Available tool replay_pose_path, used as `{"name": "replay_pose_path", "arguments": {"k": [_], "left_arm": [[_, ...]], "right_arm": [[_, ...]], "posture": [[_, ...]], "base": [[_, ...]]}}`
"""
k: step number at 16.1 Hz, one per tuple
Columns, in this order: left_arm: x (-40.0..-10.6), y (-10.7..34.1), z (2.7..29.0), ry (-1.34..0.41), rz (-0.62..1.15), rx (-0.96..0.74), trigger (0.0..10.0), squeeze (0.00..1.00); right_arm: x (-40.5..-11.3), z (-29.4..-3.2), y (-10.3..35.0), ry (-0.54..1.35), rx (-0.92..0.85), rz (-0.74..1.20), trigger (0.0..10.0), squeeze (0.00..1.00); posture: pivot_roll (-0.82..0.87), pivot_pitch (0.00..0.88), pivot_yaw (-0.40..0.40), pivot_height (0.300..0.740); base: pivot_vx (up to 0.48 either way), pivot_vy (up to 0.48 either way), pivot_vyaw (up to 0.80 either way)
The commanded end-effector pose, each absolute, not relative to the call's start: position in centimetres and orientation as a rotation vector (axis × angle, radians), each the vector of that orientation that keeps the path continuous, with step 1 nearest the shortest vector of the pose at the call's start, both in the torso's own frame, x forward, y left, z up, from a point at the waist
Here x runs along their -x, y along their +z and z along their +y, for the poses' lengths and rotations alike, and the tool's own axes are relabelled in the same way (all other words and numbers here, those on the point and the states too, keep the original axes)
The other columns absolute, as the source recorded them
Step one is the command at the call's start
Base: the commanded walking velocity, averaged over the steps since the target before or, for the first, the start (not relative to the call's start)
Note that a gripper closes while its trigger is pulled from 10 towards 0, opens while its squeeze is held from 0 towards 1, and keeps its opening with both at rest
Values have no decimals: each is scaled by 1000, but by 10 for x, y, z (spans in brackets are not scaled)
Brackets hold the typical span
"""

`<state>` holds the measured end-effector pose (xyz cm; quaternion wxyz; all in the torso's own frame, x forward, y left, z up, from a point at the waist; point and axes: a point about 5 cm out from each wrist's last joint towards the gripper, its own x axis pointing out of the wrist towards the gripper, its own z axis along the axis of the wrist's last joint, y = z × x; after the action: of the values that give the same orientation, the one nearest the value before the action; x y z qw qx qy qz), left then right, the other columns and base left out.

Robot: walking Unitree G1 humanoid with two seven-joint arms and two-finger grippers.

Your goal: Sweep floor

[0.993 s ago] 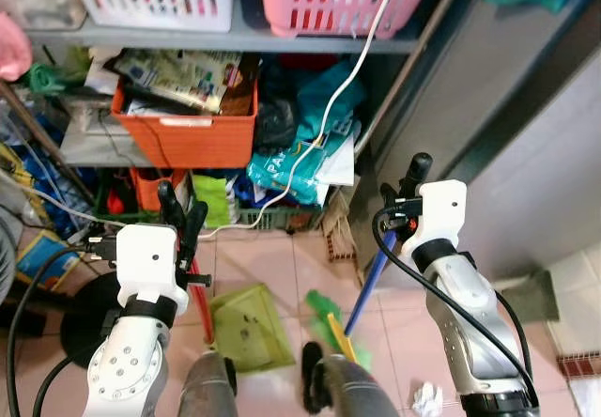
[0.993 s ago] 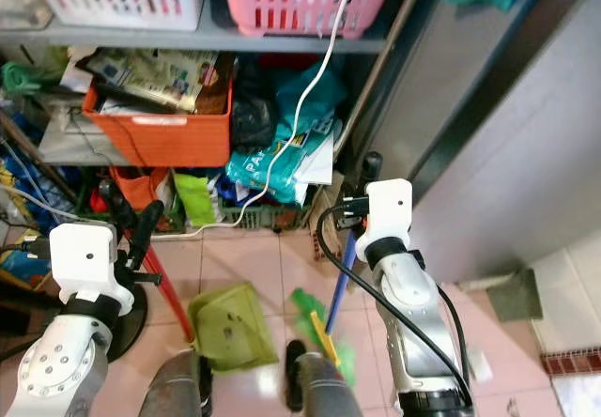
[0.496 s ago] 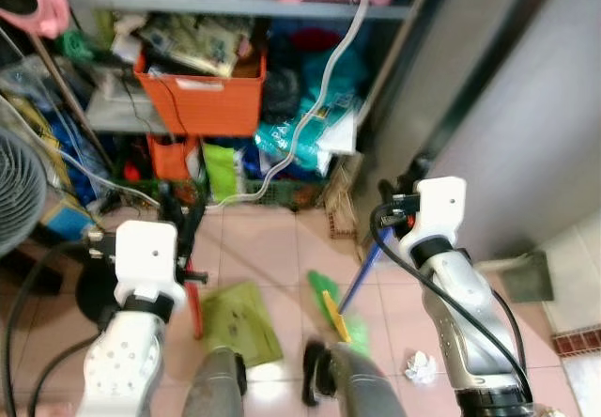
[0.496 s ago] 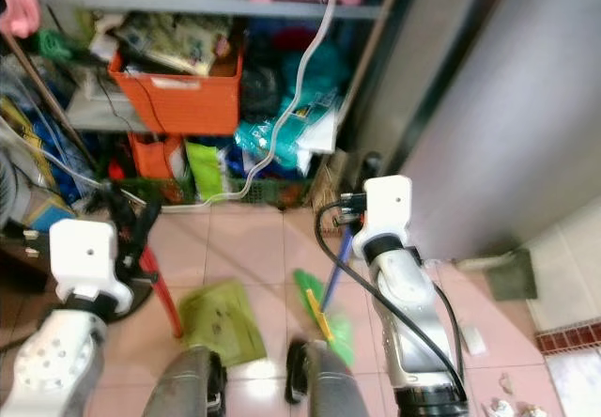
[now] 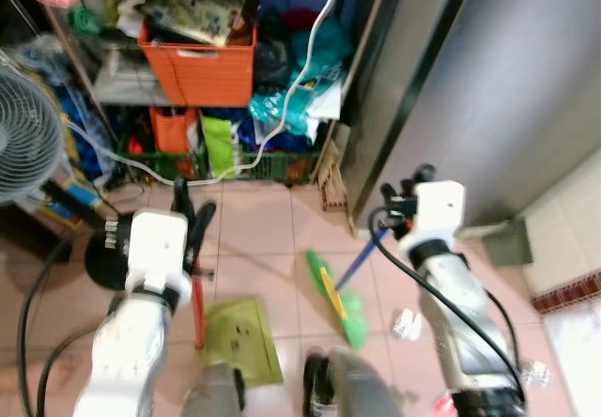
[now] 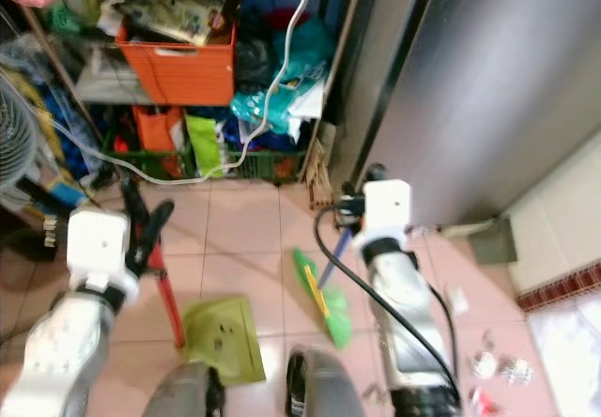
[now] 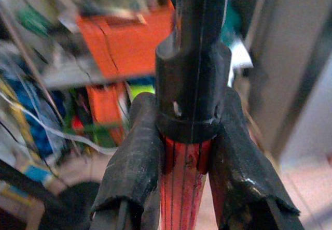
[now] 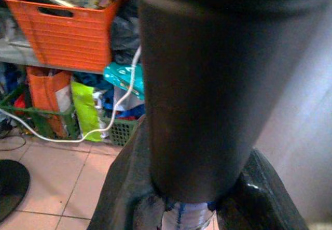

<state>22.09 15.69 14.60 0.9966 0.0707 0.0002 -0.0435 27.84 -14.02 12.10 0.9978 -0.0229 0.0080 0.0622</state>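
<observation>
You had both tools loaded. The left tool [image 5: 192,224] was clamped on the red dustpan handle [image 7: 182,186], its two black fingers [image 7: 136,157] pressed to either side of the shaft, and the green dustpan [image 5: 239,342] sat flat on the pink floor tiles [image 5: 258,243] just ahead of the robot's feet. The right tool [image 5: 406,190] was closed round the blue broom handle [image 5: 362,259], and the green broom head [image 5: 336,290] lay on the tiles between the two arms, a little to the right of the pan.

Over the last second your camera pulled back and swung right: the shelf unit [image 5: 202,55] with its orange crate [image 5: 199,63] slid up and away, the standing fan [image 5: 28,149] came in on the left, and more open floor came into sight on the right. That newly shown floor carried the work, namely a crumpled white scrap [image 5: 406,323] beside the right forearm and more small litter [image 6: 498,368] further right near the patterned tile edge. The litter was blurred, so I can only guess it was paper and wrappers.

The broom and pan kept their places relative to the arms, so nothing had been gathered yet. You probably needed to carry the broom head right, past the scrap, and draw it back toward the pan.
</observation>
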Motion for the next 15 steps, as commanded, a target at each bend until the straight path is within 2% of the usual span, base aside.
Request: {"name": "replay_pose_path", "arguments": {"k": [1, 4, 9, 15], "left_arm": [[-223, 160, 155, -76, -79, -134, 10000, 0], [-219, 152, 153, -65, -40, -79, 10000, 0], [-217, 145, 154, -90, -4, -67, 10000, 0], [-217, 145, 154, -99, 5, -69, 10000, 0]], "right_arm": [[-281, -142, 119, 117, 55, 31, 10000, 0], [-284, -140, 121, 137, 66, 23, 10000, 0], [-282, -161, 109, 38, 72, 57, 10000, 0], [-279, -164, 107, 19, 52, 74, 10000, 0]], "posture": [[19, 163, -62, 740], [17, 156, -50, 740], [20, 150, -8, 740], [15, 173, -5, 740]], "base": [[0, 0, 0], [0, 0, 0], [0, 0, -800], [0, 446, -800]]}}
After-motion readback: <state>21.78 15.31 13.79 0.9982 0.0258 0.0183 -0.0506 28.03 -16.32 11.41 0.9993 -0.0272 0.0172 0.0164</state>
